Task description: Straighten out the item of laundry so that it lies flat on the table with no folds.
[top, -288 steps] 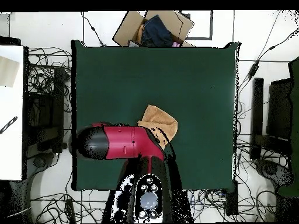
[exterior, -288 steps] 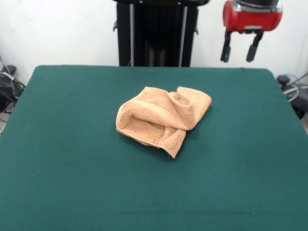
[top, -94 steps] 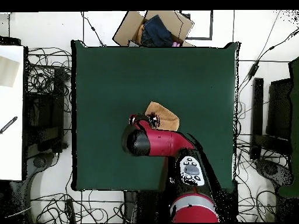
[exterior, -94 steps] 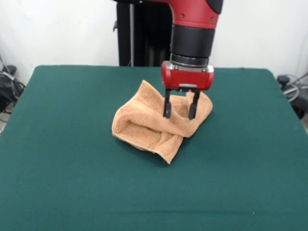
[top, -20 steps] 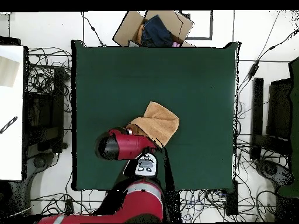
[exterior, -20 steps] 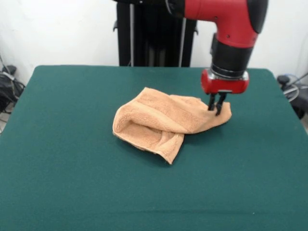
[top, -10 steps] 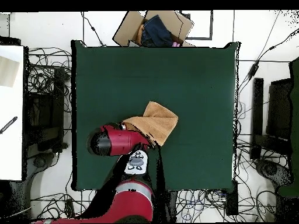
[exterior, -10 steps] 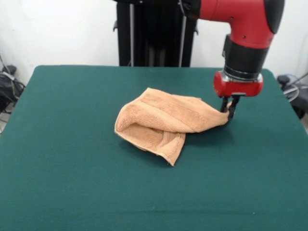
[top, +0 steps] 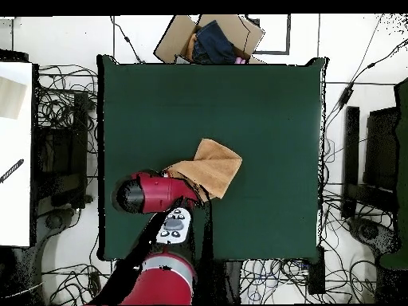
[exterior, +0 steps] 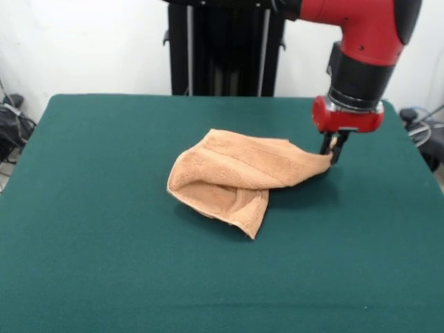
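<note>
Front view: gripper seen pinched together on one corner of the peach-orange towel, at the right side of the frame, corner lifted just clear of the table and drawn out to a point. Rest of towel lay near the table's middle, still bunched: a rolled fold open toward the left, a flap hanging down toward the near edge, woven band stripes visible on the lower layer. Upper layer stretched taut from the fold up to the held corner, shadow beneath it on the green felt. Red and black arm came down from the upper right, wrist roughly vertical over the held corner. Overhead view: towel seen as an irregular patch a little below table centre, tapering toward the arm's head, which covered the held corner; gripper itself not visible there. Table top otherwise dark green and much larger than the cloth. Cardboard box with dark contents noted beyond the table's top edge; cables on the floor around.
</note>
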`<action>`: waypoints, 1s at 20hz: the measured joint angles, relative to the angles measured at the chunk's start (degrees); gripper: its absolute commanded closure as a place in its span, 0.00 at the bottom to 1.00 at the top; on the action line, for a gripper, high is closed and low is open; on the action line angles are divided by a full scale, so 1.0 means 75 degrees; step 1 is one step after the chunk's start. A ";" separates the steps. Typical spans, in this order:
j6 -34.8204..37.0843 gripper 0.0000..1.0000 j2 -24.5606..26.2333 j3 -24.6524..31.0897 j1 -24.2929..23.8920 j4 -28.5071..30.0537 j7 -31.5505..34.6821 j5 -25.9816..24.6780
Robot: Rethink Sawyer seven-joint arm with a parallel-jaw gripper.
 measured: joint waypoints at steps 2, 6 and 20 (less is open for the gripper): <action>0.0106 1.00 -0.0006 -0.0019 0.0101 -0.0014 0.0000 0.0074; 0.0294 1.00 -0.0007 -0.0034 0.0303 -0.0055 0.0000 0.0137; 0.0654 1.00 0.0023 -0.0283 0.0983 -0.0510 0.0006 0.0573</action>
